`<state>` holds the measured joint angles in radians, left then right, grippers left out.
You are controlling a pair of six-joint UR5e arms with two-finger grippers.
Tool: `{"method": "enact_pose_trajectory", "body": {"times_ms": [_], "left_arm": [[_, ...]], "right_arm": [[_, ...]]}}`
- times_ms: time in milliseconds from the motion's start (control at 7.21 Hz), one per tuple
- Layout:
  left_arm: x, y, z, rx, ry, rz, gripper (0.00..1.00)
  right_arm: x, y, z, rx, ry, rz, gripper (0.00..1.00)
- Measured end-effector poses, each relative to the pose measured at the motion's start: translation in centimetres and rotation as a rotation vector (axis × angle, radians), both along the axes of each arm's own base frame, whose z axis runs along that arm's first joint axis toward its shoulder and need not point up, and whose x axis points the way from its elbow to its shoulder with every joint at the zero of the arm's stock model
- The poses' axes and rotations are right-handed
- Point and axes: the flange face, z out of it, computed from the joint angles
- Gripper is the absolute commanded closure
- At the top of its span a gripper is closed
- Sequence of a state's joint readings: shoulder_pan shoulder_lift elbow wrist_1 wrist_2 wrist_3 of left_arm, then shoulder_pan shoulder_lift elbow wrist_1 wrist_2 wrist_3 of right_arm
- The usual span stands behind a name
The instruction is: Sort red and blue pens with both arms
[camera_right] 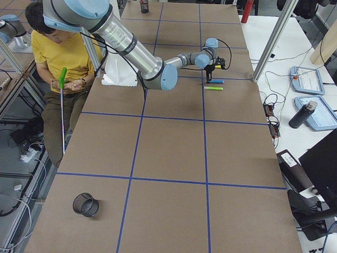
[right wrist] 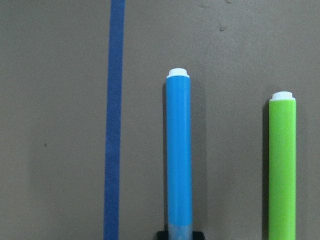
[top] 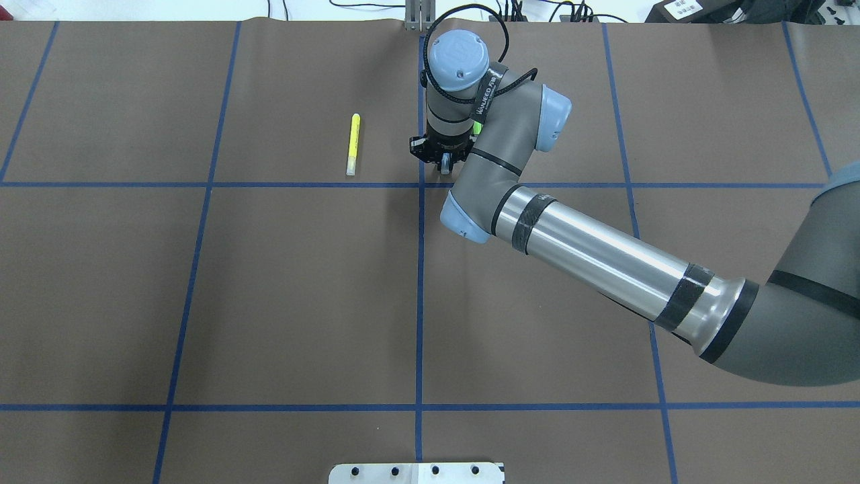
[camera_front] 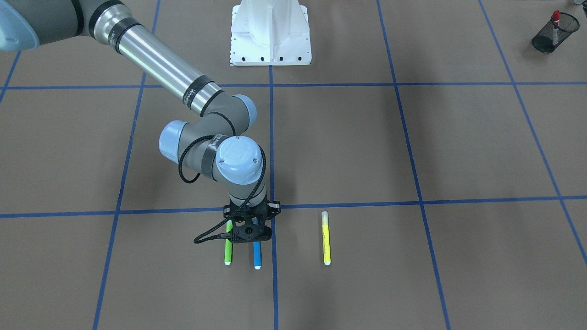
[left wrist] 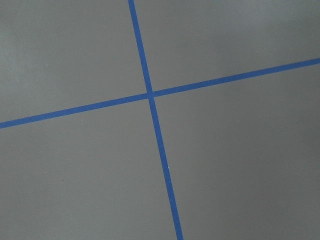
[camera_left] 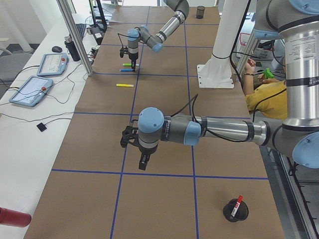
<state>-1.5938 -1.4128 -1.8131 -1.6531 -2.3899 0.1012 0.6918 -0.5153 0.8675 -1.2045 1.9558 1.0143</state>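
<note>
The blue pen (camera_front: 257, 255) lies flat on the brown table, and in the right wrist view the blue pen (right wrist: 179, 160) runs up the middle. My right gripper (camera_front: 252, 238) stands straight down over its cap end. Its black fingers hug the translucent cap, so the right gripper (right wrist: 180, 234) looks shut on the pen. The red pen (camera_front: 556, 19) stands in a black mesh cup (camera_front: 546, 41) at the table's far corner. My left gripper (camera_left: 142, 160) hangs over bare table near that cup; I cannot tell whether it is open or shut. The left wrist view holds only crossed blue tape.
A lime green marker (camera_front: 228, 251) lies right beside the blue pen, and a yellow marker (camera_front: 326, 238) lies further off. A second mesh cup (camera_right: 86, 204) stands at the other end. The white pedestal (camera_front: 270, 34) is at the robot's side. A seated person (camera_right: 58, 52) is nearby.
</note>
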Motion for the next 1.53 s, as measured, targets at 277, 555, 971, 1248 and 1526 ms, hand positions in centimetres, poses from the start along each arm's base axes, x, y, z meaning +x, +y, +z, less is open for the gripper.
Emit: {"method": "enact_pose_trajectory", "body": {"times_ms": [277,555,971,1248,1526], "left_arm": [[0.0,0.0,0.0,0.001,0.0,0.0,0.0],[0.0,0.0,0.1,-0.005,0.0,-0.002,0.0],[-0.1,0.4,1.1,-0.028,-0.017,-0.003,0.0],[-0.1,0.7,2.8,-0.066,-0.027,-0.001,0.0],[0.0,0.9,5.1,-0.11,-0.019,0.0,0.0]], "right_arm": [[1.0,-0.1,-2.0,0.023,-0.024,0.004,1.0],[5.2,-1.3,-4.9,0.032,-0.046,0.045,1.0],[14.2,-2.1,-3.1,0.02,-0.112,0.078,1.0],[20.5,-1.8,-0.7,-0.004,-0.167,0.081,1.0],[27.7,-0.6,2.2,-0.038,-0.223,0.09,1.0]]}}
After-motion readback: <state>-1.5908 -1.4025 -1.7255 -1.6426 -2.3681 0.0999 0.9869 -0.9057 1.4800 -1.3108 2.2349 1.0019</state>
